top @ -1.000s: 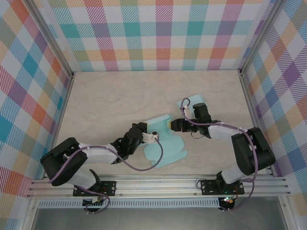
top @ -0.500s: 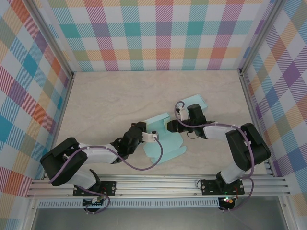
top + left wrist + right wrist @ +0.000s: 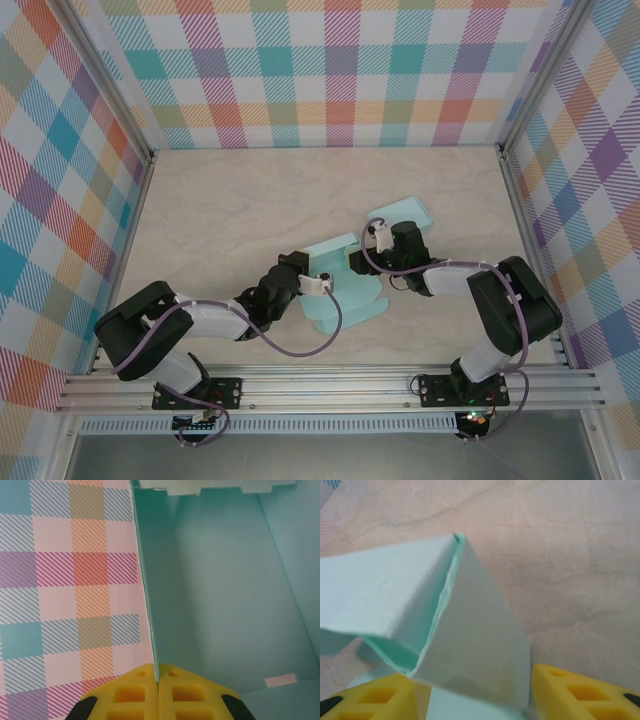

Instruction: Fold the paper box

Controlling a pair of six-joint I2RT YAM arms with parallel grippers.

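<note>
The paper box (image 3: 362, 300) is blue-green and lies near the middle of the table (image 3: 230, 210), between the two arms. It is only partly folded. Some of it lies flat and some of it stands up.

The step now looks like making one side stand up and folding a flap over next to it. To do this well, one gripper should hold its wall steady and not pull, so the box does not slide. The other gripper should bend the flap slowly along its crease. If it pushes too hard or off the line, the thin paper may bend in the wrong place or tear. The two grippers should not tug away from each other.

The left gripper (image 3: 318, 283) is shut tight. In its own camera its yellow fingers (image 3: 131, 695) press together on the thin edge of a wall of the box. The wall stands straight up between them.

The right gripper (image 3: 358, 262) is at the far right part of the box. Its yellow pads (image 3: 575, 690) are about half way apart, and a folded flap of the box sits between them like a little tent. The flap touches the pad on the right of that picture. I cannot tell if the pads squeeze it or just sit around it
</note>
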